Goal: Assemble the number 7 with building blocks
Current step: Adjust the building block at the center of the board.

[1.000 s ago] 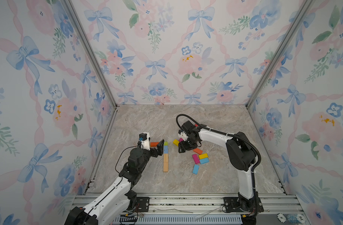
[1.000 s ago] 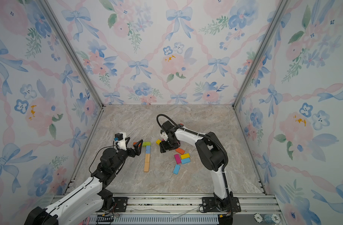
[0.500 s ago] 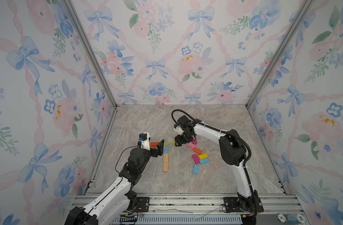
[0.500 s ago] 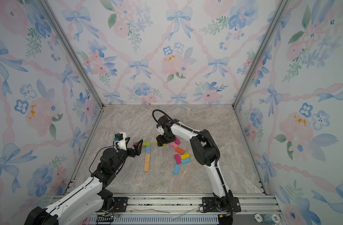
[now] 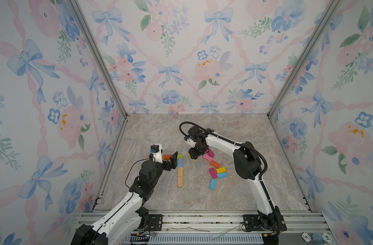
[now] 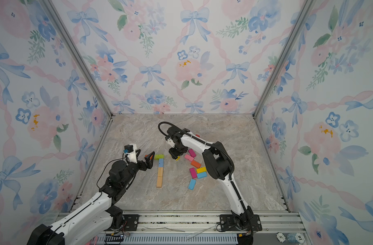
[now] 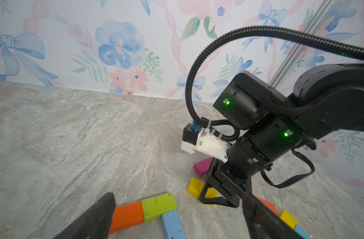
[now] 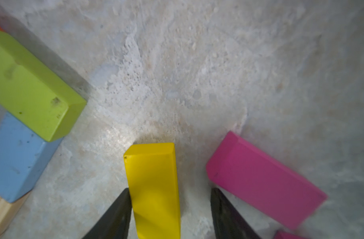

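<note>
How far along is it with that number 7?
Looks mostly built. An orange block and a green block form the top bar; a blue block and two wooden blocks run down as the stem. The right hand is open around a yellow block, not yet gripping it. The left hand hovers open by the bar. Placing that yellow piece probably remains; other loose blocks lie beside.
</note>
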You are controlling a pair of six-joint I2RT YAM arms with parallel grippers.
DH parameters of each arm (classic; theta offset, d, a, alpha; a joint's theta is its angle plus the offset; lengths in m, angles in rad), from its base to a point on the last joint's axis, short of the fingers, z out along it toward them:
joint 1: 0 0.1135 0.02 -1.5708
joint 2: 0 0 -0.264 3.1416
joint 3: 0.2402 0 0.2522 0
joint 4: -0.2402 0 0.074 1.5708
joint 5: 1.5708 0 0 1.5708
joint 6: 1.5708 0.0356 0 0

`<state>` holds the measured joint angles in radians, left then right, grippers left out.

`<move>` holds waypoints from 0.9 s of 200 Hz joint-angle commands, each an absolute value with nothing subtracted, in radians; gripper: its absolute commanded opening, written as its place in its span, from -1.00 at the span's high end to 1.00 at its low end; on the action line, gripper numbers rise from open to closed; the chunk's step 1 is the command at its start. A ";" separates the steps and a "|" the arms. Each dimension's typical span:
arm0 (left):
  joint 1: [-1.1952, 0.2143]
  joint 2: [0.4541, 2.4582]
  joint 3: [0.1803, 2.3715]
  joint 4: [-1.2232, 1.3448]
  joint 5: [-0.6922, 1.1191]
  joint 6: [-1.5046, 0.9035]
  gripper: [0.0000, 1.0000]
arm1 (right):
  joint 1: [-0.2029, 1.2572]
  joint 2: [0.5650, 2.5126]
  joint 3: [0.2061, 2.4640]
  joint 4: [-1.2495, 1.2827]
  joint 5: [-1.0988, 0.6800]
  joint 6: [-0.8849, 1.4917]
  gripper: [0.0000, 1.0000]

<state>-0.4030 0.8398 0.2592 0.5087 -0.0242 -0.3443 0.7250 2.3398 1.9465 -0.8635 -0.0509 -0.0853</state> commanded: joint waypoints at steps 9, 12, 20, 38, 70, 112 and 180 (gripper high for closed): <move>-0.394 0.843 0.256 0.528 -0.012 -0.353 -0.95 | 0.785 2.397 1.938 -0.924 0.028 -0.162 -0.14; -0.396 0.842 0.255 0.527 -0.012 -0.353 -0.95 | 0.790 2.399 1.937 -0.923 0.035 -0.165 -0.13; -0.395 0.840 0.255 0.526 -0.013 -0.353 -0.95 | 0.797 2.402 1.937 -0.920 0.049 -0.170 -0.12; -0.395 0.833 0.252 0.525 -0.016 -0.354 -0.95 | 0.810 2.395 1.924 -0.904 0.084 -0.179 0.04; -0.394 0.828 0.249 0.525 -0.021 -0.356 -0.95 | 0.816 2.315 1.846 -0.825 0.082 -0.187 0.19; -0.394 0.813 0.241 0.519 -0.031 -0.360 -0.95 | 0.806 2.228 1.779 -0.780 0.035 -0.214 0.30; -0.392 0.823 0.246 0.521 -0.021 -0.359 -0.96 | 0.786 2.190 1.736 -0.752 -0.003 -0.330 0.38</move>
<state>-0.3985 0.8215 0.2588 0.5083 -0.0250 -0.3519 0.7956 2.2219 1.7466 -0.7547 0.0048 -0.2604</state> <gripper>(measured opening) 0.978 0.330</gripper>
